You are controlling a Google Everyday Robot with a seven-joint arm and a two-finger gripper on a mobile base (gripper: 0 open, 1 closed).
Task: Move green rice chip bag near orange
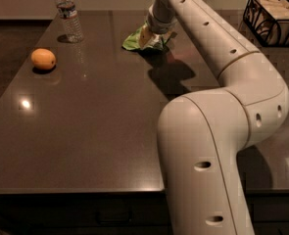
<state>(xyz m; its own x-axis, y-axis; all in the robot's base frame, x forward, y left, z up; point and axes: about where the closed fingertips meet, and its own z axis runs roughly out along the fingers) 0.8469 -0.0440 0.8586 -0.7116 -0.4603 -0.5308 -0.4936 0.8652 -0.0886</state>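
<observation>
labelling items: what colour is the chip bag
Light green bag, end effector at it; camera view.

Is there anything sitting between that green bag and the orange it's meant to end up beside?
Nothing visible lies on the table between the green rice chip bag and the orange. The water bottle stands farther back, off that line. The gripper is down at the bag's right part.

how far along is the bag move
Early stage. Done: the gripper is down at the bag. In hand: the pickup; whether it actually grips the bag cannot be seen. Left: the bag lies well apart from the orange, so the carry over to it and the set-down beside it remain.
</observation>
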